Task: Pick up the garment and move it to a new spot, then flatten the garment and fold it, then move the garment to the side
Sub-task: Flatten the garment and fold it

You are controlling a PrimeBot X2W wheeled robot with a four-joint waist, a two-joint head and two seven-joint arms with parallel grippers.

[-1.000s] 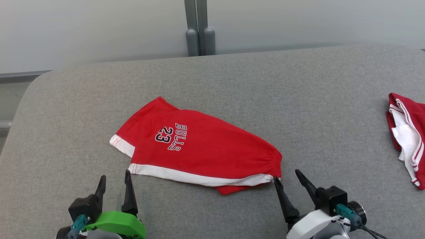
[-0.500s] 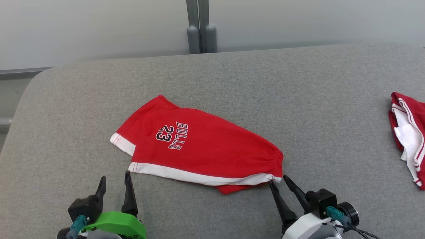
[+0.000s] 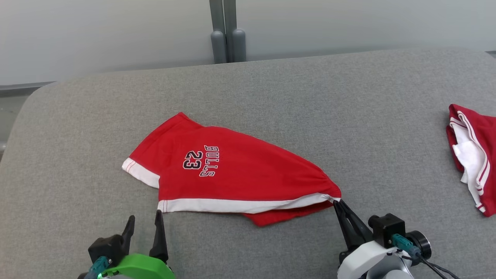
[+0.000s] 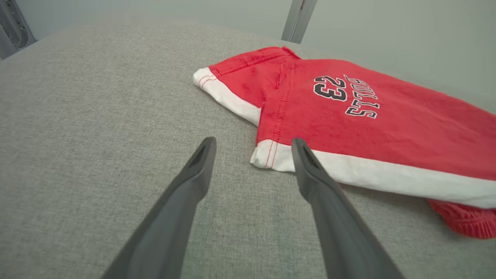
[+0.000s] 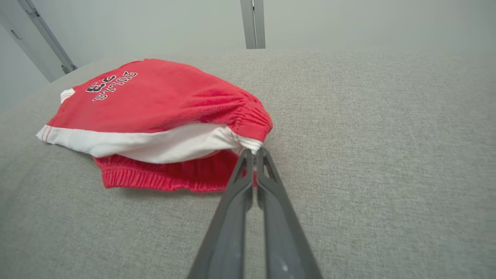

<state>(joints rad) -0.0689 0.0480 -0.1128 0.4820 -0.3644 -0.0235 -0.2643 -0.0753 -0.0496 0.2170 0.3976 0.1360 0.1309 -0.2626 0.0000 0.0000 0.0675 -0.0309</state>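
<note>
The garment [image 3: 232,174] is a pair of red shorts with white trim and "BULLS 23" print, lying folded on the grey cushion [image 3: 271,97]. My right gripper [image 3: 338,203] is shut on the garment's waistband corner [image 5: 252,145] at its right end, and that corner is lifted a little off the surface. The left gripper [image 3: 144,221] stands open just below the garment's white hem corner [image 4: 267,157], with its right finger [image 4: 306,162] overlapping the hem edge in the left wrist view; nothing lies between the fingers.
A second red and white garment [image 3: 471,155] lies at the right edge of the cushion. A grey post [image 3: 226,35] stands behind the cushion against the pale wall. Bare grey fabric lies on all sides of the shorts.
The right gripper closed on the garment's waistband corner and pulled it slightly right. The left gripper stayed open. The head camera shifted a little.
</note>
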